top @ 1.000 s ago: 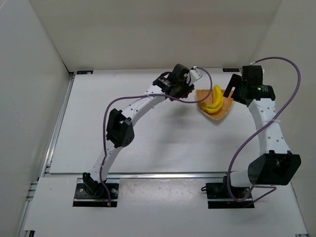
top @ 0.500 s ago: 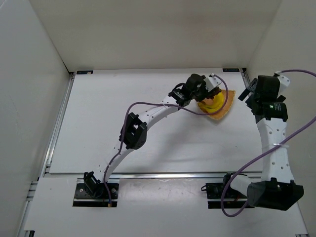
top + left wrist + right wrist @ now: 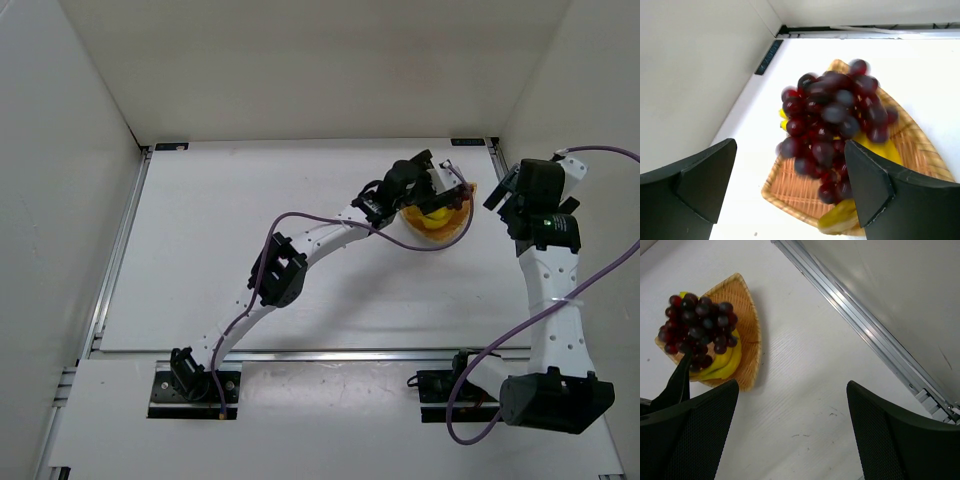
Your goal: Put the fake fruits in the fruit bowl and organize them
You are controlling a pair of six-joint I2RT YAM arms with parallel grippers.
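One white table carries it all, and the fruit bowl sits toward its far right corner, within reach of both arms. The left claw hangs right above it, fingers spread wide with nothing pinched (a let-go pose, I'd say). The right claw, just as wide and empty, waits off to the side, likely to leave room. Banana lies in the bowl along one wall, making a bed, and the grapes sit piled on top, so both fruits look home.
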